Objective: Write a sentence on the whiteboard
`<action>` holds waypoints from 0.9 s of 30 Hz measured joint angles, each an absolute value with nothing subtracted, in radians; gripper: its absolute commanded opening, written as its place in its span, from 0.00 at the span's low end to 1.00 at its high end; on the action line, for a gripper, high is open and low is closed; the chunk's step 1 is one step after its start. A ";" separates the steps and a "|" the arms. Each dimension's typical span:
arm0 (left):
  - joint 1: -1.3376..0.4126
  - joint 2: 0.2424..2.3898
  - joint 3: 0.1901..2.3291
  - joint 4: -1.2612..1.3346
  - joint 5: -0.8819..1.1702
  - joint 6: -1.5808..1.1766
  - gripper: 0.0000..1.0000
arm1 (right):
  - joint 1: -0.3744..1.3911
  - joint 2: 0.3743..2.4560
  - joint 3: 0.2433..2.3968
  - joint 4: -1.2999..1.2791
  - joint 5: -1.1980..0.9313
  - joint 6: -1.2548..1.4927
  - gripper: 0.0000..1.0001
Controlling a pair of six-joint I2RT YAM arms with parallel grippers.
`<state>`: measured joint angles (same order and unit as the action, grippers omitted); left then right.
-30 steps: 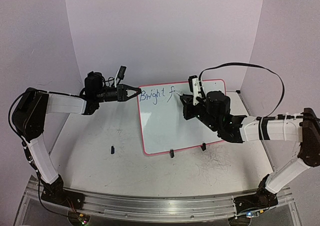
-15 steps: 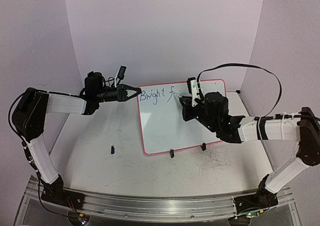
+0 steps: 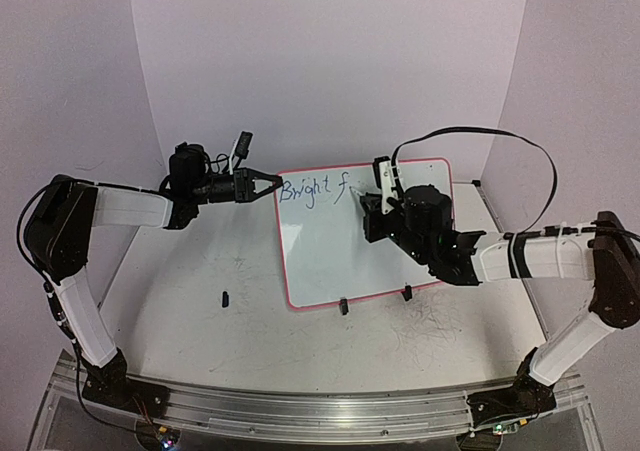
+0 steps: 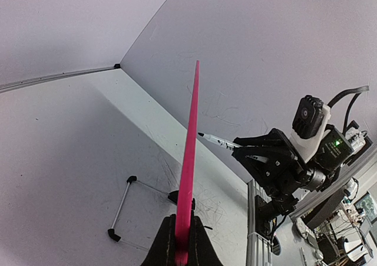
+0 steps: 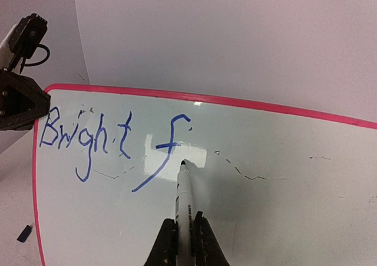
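The whiteboard (image 3: 335,256) with its red-pink rim stands tilted at mid-table. My left gripper (image 3: 277,183) is shut on its upper left rim; the left wrist view shows that pink edge (image 4: 189,160) pinched between the jaws of the left gripper (image 4: 184,242). The sentence (image 5: 112,139) reads "Bright f" in blue along the top of the board (image 5: 277,219). My right gripper (image 5: 184,226) is shut on a white marker (image 5: 184,195), whose tip rests on the board just right of the "f". Seen from above, the right gripper (image 3: 375,206) hovers over the board's top middle.
A small black cap (image 3: 225,297) lies on the table left of the board. Two black clip feet (image 3: 343,307) hold the board's near edge. Grey scribbles (image 3: 430,326) mark the tabletop at the right. A black cable (image 3: 500,136) loops above the right arm.
My right gripper and the marker have shifted slightly left, nearer the "f". The left arm and the board have not moved.
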<state>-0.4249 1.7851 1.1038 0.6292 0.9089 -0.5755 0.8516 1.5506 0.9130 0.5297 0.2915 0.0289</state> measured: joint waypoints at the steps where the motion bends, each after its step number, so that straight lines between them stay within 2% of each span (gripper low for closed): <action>1: -0.426 1.785 1.104 0.629 0.909 -0.575 0.00 | 0.852 1.554 0.916 0.530 0.292 0.028 0.00; 27: -0.427 1.785 1.104 0.628 0.905 -0.575 0.00 | 0.853 1.598 0.963 0.539 0.347 0.027 0.00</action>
